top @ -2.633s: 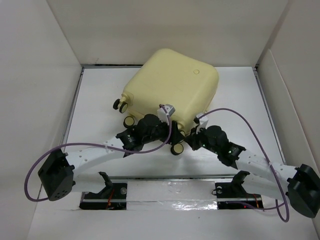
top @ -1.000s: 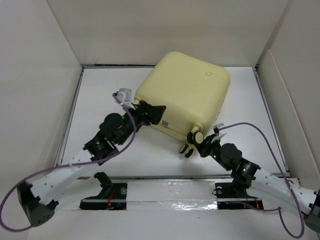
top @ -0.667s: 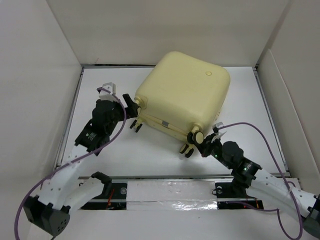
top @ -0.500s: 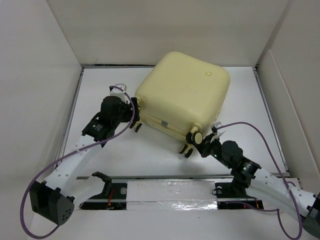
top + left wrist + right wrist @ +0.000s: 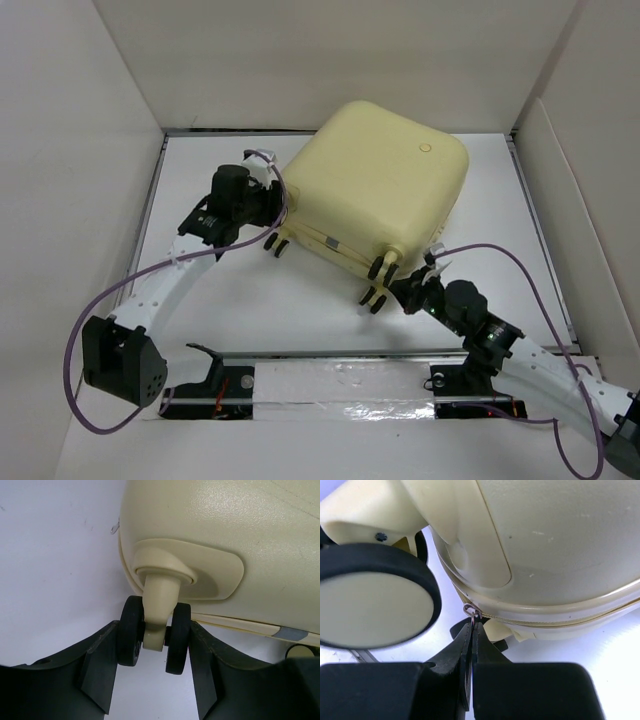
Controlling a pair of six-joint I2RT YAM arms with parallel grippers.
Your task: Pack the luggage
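Observation:
The luggage (image 5: 380, 180) is a pale-yellow hard-shell suitcase lying closed and flat at the back middle of the white floor, wheels toward me. My left gripper (image 5: 264, 202) is at its left corner; in the left wrist view the gripper (image 5: 154, 647) is shut on a cream-and-black caster wheel (image 5: 156, 630), one finger (image 5: 100, 665) on each side of it. My right gripper (image 5: 405, 291) is at the near corner; in the right wrist view the gripper (image 5: 472, 630) is shut on the metal zipper pull (image 5: 473, 613) of the closed zip seam, beside another caster wheel (image 5: 372, 605).
White walls enclose the floor on the left, back and right. Two more casters (image 5: 276, 246) (image 5: 373, 297) stick out along the suitcase's near side. A taped strip (image 5: 340, 380) with the arm bases runs along the front edge.
My left arm swung from the suitcase's near side round to its left corner and closed on the caster. The suitcase shifted slightly to the right. My right gripper stayed at the zip.

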